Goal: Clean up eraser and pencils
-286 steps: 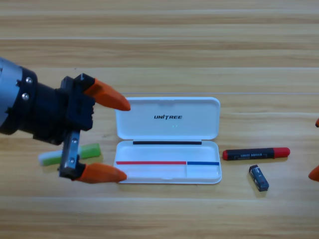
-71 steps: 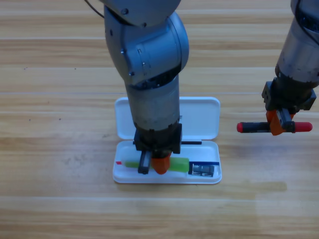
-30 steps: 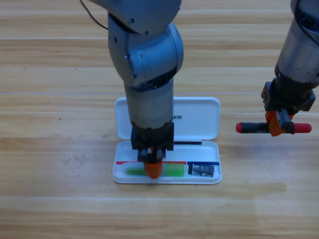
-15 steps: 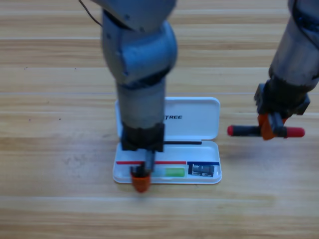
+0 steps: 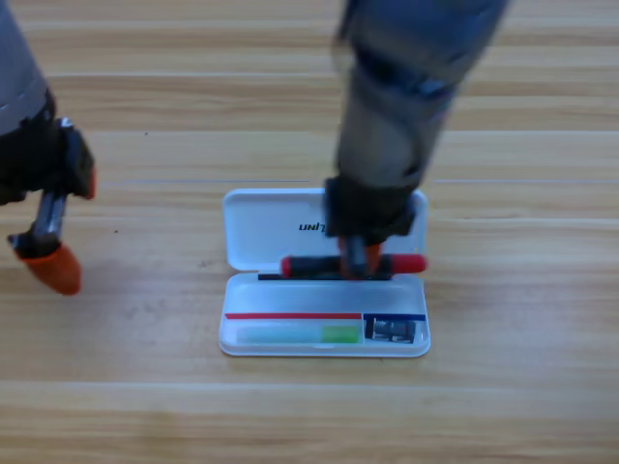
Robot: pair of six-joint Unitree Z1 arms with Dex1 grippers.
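The right gripper is pointed straight down near the table's middle, jaws clamped around something. The left gripper is held at the table's left edge.

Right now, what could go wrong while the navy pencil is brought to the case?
The right gripper holds the dark navy pencil with red ends over the hinge of the white plastic case. Released here, it may land on the lid. The light green pencil already lies in the front tray, but the long back tray is empty, so there is room.
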